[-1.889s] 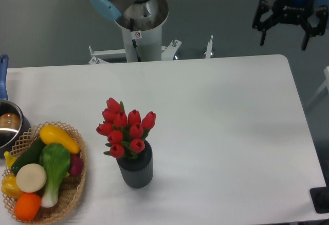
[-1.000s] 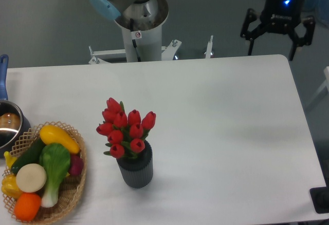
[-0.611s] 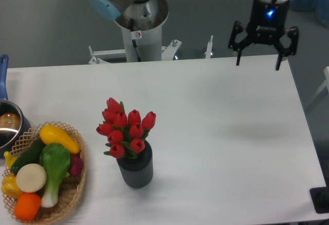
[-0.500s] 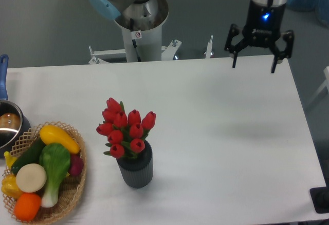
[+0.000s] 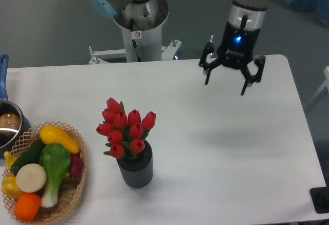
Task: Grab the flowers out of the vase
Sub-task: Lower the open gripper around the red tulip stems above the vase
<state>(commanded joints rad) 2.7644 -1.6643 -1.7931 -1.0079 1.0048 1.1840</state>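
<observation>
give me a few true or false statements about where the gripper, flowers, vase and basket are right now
1. The flowers stand in the vase. True.
2. The gripper is shut on the flower stems. False: it is open and empty, up over the far right part of the table, well away from the flowers.
3. The basket of toy vegetables sits to the right of the vase. False: it is at the left edge of the table, left of the vase.
4. The vase stands upright. True.
5. A pot shows at the left edge, beyond the basket. True.
</observation>
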